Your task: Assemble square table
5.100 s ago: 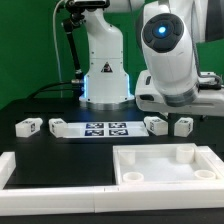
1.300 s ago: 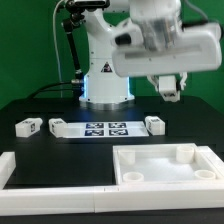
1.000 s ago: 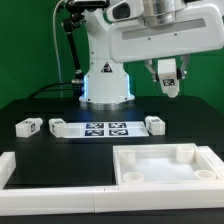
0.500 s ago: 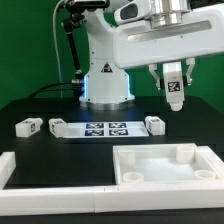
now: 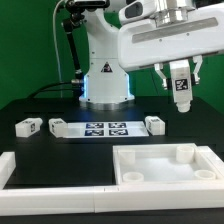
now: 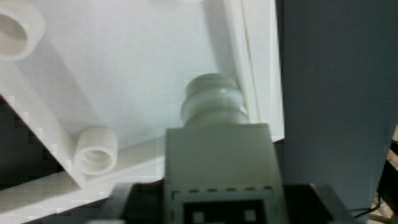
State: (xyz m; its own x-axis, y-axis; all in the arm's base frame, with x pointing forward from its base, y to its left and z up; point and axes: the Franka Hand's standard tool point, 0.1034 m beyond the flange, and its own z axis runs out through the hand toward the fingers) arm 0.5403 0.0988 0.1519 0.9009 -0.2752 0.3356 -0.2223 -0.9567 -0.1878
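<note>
I read the fingers as clenched on one leg, which hangs upright in the air at the upper right of the exterior view, clear of the counter.

The leg is a small plastic block. I judge it light, stiff and smooth-faced, so it can slip or twist in a loose grip. Its flat opposite sides are the place to take hold (the tagged face shows between the fingers).

In the wrist view its stepped peg points toward the square slab, which lies rim up at the lower right of the exterior view, with round sockets near its corners.

Three spare legs and the marker board line up at mid-frame. The border rail lies at the lower left. The open room is above the slab, and its raised rim is the edge to clear.
</note>
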